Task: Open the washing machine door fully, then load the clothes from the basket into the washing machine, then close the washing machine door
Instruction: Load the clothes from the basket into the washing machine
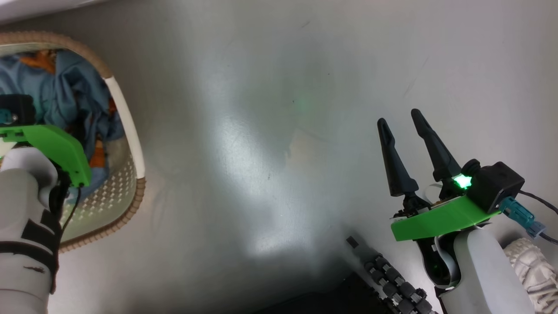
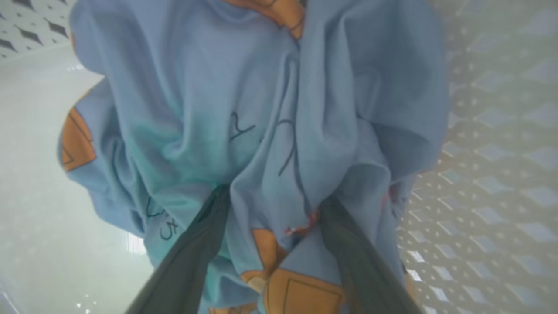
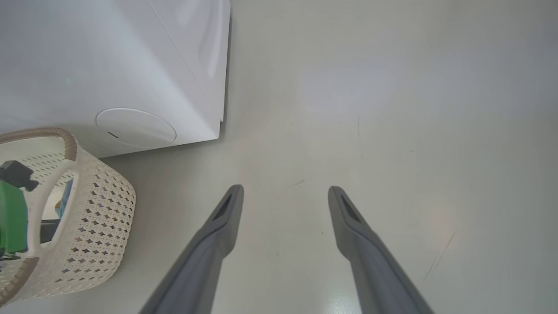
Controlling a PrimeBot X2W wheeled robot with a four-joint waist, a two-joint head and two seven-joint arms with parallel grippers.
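The cream perforated basket [image 1: 127, 126] with its brown rim stands on the floor at the far left, holding the clothes [image 1: 65, 87], a crumpled blue garment with orange prints. My left arm's green wrist mount [image 1: 56, 148] hangs over the basket. In the left wrist view my left gripper [image 2: 274, 196] is open, both fingers pressed down into the blue cloth [image 2: 261, 109], with a fold between them and the tips buried. My right gripper [image 1: 399, 117] is open over bare floor, well right of the basket [image 3: 100, 226]. The white washing machine [image 3: 87, 65] stands just behind the basket. Its door is out of view.
A round white cover [image 3: 136, 127] sits low on the washing machine's panel. A person's white shoe [image 1: 532, 266] is at the lower right beside my right arm. My dark roller base [image 1: 392, 283] shows at the bottom edge. Grey floor [image 1: 261, 131] lies between the grippers.
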